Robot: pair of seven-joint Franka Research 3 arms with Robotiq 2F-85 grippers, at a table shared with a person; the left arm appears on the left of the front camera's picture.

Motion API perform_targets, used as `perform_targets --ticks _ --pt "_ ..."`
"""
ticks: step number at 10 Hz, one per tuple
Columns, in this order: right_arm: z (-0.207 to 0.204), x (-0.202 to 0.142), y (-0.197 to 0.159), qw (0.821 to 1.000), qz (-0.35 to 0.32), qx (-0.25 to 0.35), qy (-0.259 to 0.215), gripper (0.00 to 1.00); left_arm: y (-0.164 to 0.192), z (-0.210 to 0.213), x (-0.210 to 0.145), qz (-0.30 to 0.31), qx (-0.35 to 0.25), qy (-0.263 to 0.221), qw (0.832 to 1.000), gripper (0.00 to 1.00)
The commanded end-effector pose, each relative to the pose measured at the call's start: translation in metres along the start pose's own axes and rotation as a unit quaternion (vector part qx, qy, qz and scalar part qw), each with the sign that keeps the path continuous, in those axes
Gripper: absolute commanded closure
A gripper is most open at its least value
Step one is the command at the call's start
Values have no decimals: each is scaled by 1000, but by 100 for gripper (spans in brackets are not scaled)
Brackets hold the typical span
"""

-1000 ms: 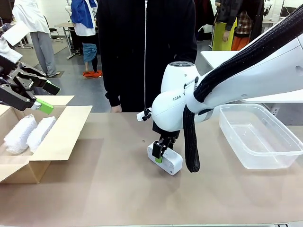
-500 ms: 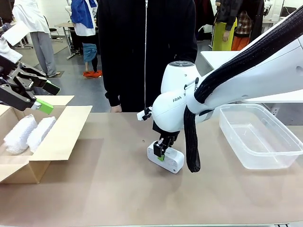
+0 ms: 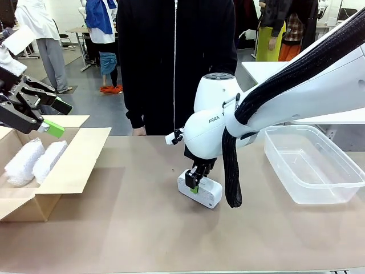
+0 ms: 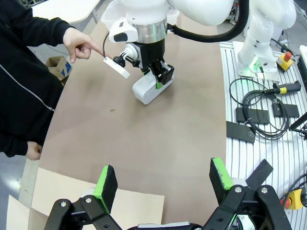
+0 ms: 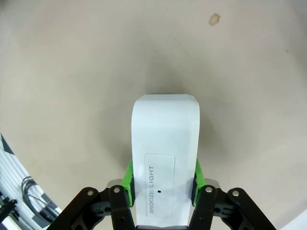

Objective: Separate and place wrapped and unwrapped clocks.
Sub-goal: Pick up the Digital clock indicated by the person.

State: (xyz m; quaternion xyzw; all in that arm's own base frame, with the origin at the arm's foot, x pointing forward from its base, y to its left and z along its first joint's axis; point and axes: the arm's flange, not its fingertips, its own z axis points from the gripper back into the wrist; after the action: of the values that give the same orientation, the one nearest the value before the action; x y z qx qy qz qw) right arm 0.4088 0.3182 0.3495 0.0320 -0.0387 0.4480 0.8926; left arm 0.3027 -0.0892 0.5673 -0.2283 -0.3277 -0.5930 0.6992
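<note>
The unwrapped clock (image 3: 201, 192), a smooth white block, rests on the tan table near its middle; my right gripper (image 3: 195, 186) is shut on it from above. In the right wrist view the green pads (image 5: 128, 178) press both long sides of the clock (image 5: 165, 139), which bears a "SNOOZE/LIGHT" label. The left wrist view shows this clock (image 4: 149, 87) far off under the right arm. Two wrapped bundles (image 3: 35, 160) lie side by side in the cardboard box (image 3: 74, 165) at the left. My left gripper (image 3: 50, 117) hovers open above that box, holding nothing, its pads (image 4: 106, 182) wide apart.
A clear plastic bin (image 3: 311, 162) stands at the right of the table. A person in black stands at the far edge, with a hand (image 4: 79, 44) pointing near the right arm's wrist. Cables and boxes (image 4: 259, 110) lie beyond the table's side.
The right gripper's fingers have closed onto the clock, which has shifted slightly. The left arm has not moved.
</note>
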Motion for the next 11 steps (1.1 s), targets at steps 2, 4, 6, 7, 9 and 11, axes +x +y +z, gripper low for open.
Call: perform_targets --ticks 2,4,6,7,9,11 --pt "67 -11 6 999 -22 -14 18 84 0 0 -1 -8 -5 -7 1000 0" --pt "129 -20 17 998 -30 -48 -12 84 0 0 -1 -8 -5 -7 1000 0" --pt "191 -30 27 994 -32 -76 -69 84 0 0 -1 -8 -5 -7 1000 0" --pt "216 -36 31 992 -30 -79 -90 84 0 0 -1 -8 -5 -7 1000 0" --pt "257 -48 37 988 -29 -77 -133 84 0 0 -1 -8 -5 -7 1000 0" --pt "255 -45 33 986 -56 -92 -127 84 0 0 -1 -8 -5 -7 1000 0"
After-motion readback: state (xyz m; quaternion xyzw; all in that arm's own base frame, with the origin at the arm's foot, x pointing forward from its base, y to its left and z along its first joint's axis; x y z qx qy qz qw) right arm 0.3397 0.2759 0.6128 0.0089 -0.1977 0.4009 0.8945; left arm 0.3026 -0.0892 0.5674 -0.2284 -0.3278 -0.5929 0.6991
